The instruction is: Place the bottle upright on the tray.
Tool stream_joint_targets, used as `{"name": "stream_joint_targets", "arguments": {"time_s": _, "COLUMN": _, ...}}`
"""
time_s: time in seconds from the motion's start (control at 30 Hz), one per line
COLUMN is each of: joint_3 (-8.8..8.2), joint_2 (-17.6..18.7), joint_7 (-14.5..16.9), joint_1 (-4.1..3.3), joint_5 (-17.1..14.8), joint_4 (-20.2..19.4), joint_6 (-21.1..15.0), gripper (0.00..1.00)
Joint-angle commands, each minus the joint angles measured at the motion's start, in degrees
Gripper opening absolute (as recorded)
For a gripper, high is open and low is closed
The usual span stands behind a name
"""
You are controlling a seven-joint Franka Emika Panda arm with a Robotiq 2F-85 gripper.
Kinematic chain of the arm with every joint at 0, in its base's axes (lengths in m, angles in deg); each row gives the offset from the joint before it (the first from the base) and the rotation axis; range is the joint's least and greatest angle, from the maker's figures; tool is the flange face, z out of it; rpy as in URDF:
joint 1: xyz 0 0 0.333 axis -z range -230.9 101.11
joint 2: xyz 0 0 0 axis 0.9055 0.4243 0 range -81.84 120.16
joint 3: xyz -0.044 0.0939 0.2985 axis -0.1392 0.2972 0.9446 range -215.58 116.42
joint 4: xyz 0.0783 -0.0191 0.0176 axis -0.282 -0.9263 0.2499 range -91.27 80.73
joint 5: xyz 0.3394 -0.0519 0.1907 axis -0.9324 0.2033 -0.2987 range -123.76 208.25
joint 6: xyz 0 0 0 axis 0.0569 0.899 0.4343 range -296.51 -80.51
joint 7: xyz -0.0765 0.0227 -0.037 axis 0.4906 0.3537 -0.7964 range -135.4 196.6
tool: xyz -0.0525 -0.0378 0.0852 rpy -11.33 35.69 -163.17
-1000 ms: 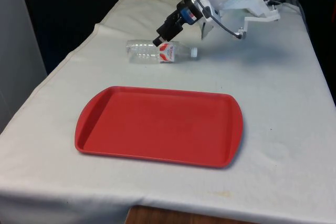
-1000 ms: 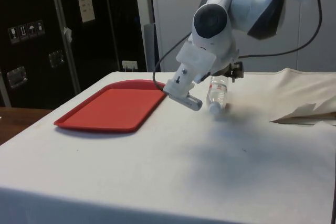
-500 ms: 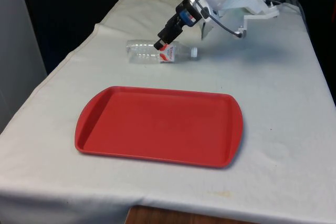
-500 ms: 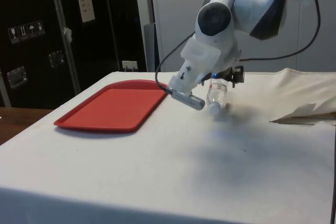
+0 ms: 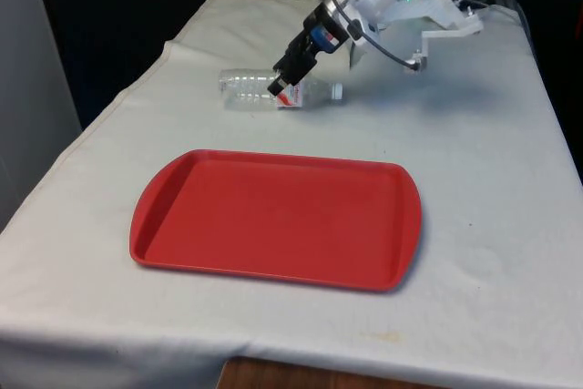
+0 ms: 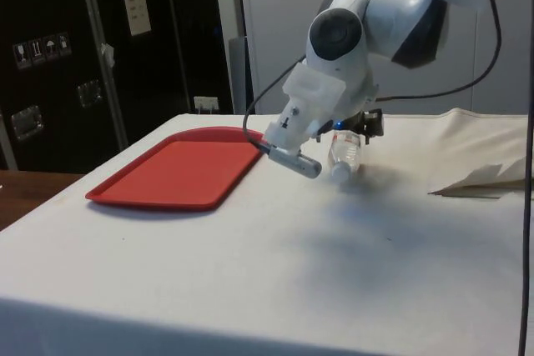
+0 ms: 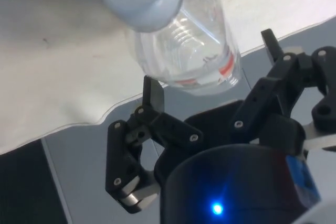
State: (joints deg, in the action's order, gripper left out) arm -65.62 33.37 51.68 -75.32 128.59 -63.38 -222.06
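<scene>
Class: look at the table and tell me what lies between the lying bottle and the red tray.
Nothing but bare white cloth. In the front view the bottle lies on its side beyond the tray, with a bare strip of cloth separating them.

Gripper (image 5: 281, 82) covers mid-section of bottle (image 5: 246, 89) in front view; label only partly readable. Side view: arm hides far end of bottle (image 6: 344, 154) and far corner of tray (image 6: 179, 170). Wrist view: bottle (image 7: 178, 35) cap at top edge, blurred.
</scene>
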Motion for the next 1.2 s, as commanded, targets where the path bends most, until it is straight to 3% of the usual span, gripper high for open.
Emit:
{"name": "stream_joint_targets", "arguments": {"time_s": 0.0, "joint_3": -0.06, "joint_2": 0.57, "joint_7": 0.40, "joint_1": 0.23, "joint_5": 0.23, "joint_4": 0.29, "joint_6": -0.92, "gripper": 1.00}}
{"name": "stream_joint_targets", "arguments": {"time_s": 0.6, "joint_3": 0.00, "joint_2": 1.66, "joint_7": 1.49, "joint_1": 0.00, "joint_5": 0.00, "joint_4": 0.17, "joint_6": -0.97, "gripper": 1.00}}
{"name": "stream_joint_targets", "arguments": {"time_s": 0.77, "joint_3": 0.92, "joint_2": 2.98, "joint_7": 1.26, "joint_1": -0.11, "joint_5": -0.57, "joint_4": 0.57, "joint_6": -1.03, "gripper": 1.00}}
{"name": "stream_joint_targets", "arguments": {"time_s": 1.17, "joint_3": 1.15, "joint_2": 3.95, "joint_7": 1.15, "joint_1": -0.17, "joint_5": -0.63, "joint_4": 1.26, "joint_6": -0.69, "gripper": 1.00}}
